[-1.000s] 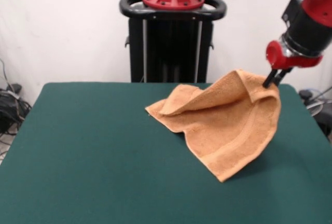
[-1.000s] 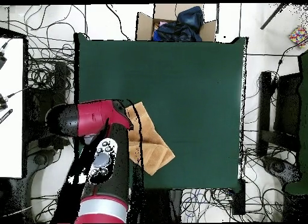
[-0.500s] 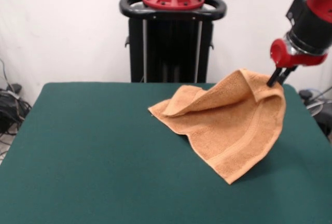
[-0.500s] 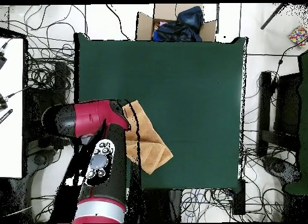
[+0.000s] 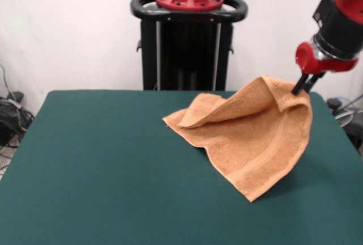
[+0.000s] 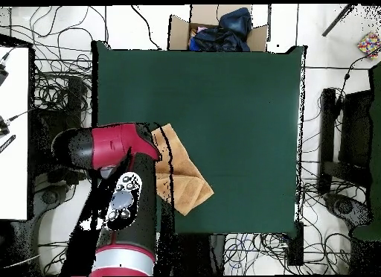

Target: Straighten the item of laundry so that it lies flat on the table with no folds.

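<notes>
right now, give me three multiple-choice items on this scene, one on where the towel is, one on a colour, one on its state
1. In the front view, where does the towel lie on the table?
A. at its left edge
B. toward its right side
C. hanging off its near edge

2. What colour is the table top?
A. dark green
B. white
C. red

3. What state is the towel in?
A. spread flat with no folds
B. rolled into a tight tube
C. one corner lifted by the gripper, another corner folded over

Answers:
1 B, the cloth sits right of the table's middle.
2 A, the surface around the towel is dark green.
3 C, the fingers are shut on a raised corner and a flap lies doubled at the towel's left end.
</notes>
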